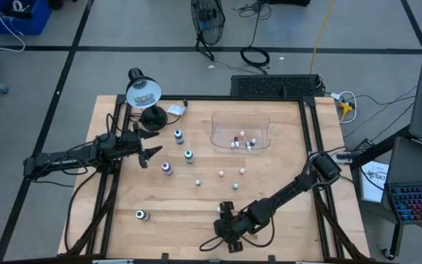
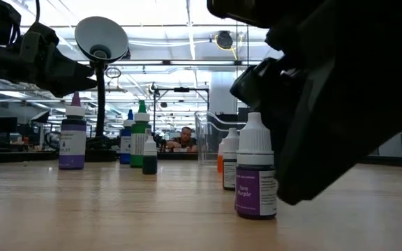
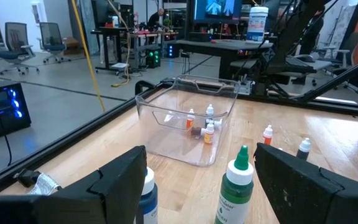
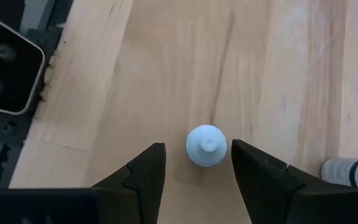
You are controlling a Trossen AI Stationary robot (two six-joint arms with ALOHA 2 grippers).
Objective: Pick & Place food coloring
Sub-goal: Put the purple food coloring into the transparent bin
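Observation:
The food coloring stands scattered on the wooden table (image 1: 284,213). A blue-topped bottle (image 1: 178,136), a green-topped one (image 1: 189,155) and another (image 1: 167,168) stand left of middle, with tiny ones (image 1: 220,174) beside them. Several more sit in the clear tray (image 1: 240,132). Near the front edge my right gripper (image 4: 197,149) points slanting down, open, its fingers on either side of an upright white-capped, purple-labelled bottle (image 4: 206,145) (image 2: 255,174) without touching it. My left gripper (image 1: 149,150) waits open at the left, level above the table.
A desk lamp (image 1: 143,92) stands at the far left corner. One bottle (image 1: 141,215) sits alone at the near left. Another bottle (image 4: 353,171) stands upright close to my right gripper. The table's frame rail (image 4: 5,68) runs nearby.

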